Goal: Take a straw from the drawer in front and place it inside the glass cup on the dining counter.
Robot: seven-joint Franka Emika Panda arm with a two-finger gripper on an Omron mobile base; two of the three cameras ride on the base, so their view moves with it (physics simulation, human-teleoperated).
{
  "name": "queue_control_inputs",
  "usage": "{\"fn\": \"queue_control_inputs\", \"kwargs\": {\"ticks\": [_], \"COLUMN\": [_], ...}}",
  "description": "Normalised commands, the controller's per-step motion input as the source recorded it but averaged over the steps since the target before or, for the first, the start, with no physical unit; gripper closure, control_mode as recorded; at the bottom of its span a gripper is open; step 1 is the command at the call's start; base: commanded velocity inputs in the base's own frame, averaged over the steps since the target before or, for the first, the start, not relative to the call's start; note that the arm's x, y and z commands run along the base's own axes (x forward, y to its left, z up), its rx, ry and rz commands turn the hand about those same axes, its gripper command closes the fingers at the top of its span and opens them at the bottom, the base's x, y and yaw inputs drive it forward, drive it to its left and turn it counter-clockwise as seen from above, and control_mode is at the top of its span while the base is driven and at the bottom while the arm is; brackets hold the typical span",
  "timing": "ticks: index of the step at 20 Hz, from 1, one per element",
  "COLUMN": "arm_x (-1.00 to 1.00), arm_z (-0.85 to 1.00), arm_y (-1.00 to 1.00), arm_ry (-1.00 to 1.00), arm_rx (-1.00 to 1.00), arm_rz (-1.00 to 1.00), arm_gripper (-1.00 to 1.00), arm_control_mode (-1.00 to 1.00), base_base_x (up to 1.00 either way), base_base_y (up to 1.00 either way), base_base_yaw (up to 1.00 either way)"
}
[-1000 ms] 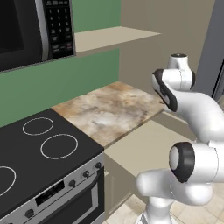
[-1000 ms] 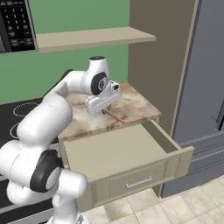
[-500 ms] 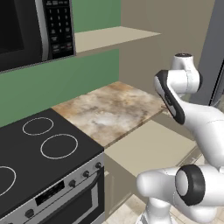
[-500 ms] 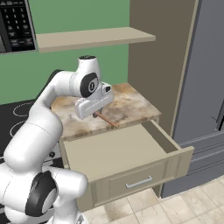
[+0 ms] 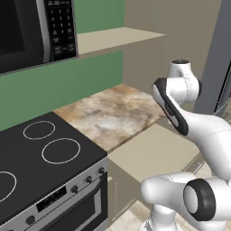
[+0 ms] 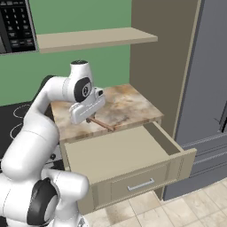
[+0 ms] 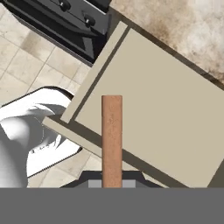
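Fingers point(image 6: 90, 119) clamped on straw point(image 6: 101, 124) above open drawer point(image 6: 115, 153) (microwave point(image 5: 31, 31) keypad writing too blurred to read).

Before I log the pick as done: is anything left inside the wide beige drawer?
The beige drawer shows a bare cream floor; its front corner is hidden by the front panel. The reddish-brown straw is in the gripper.

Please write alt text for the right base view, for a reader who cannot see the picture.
The white robot arm holds a thin reddish-brown straw in its closed hand, above the back of an open beige drawer. Behind the drawer lies a marbled worktop, with a green wall and a beige shelf above it.
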Motion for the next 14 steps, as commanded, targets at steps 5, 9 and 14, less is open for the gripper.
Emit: {"fn": "queue_control_inputs", "kwargs": {"ticks": [5, 9, 14], "arm_x": [-0.13, 0.0, 0.0], "arm_z": [0.0, 0.0, 0.0], "arm_y": [0.07, 0.0, 0.0], "arm_ry": [0.01, 0.0, 0.0], "arm_rx": [0.0, 0.0, 0.0], "arm_rz": [0.02, 0.0, 0.0], "arm_gripper": [1.0, 1.0, 1.0], "arm_control_mode": [1.0, 1.0, 1.0], "base_base_x": [-0.55, -1.0, -1.0], "base_base_y": [0.07, 0.07, 0.12], "base_base_yaw": [0.01, 0.0, -0.01]}}
